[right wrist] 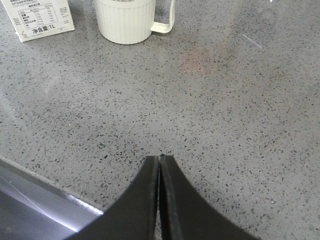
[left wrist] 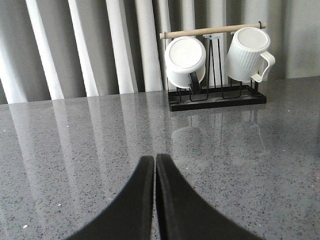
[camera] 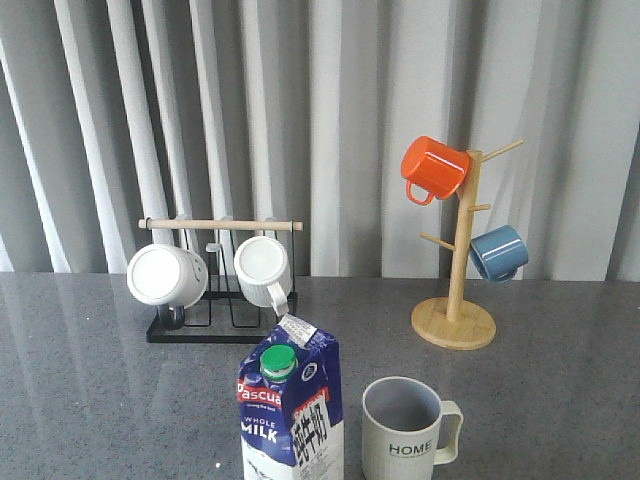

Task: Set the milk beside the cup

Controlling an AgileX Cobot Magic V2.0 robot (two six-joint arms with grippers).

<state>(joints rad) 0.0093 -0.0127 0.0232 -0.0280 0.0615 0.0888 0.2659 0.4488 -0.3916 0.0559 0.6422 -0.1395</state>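
The left gripper hangs low over the table with its dark fingers pressed together and nothing between them, while the right gripper sits likewise closed and empty, angled down at the tabletop.

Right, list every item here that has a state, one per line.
milk: upright, cap on, beside the cup
cup: upright, looks empty
orange mug: hung on wooden tree
blue mug: hung on tree
left gripper: shut, empty
right gripper: shut, empty
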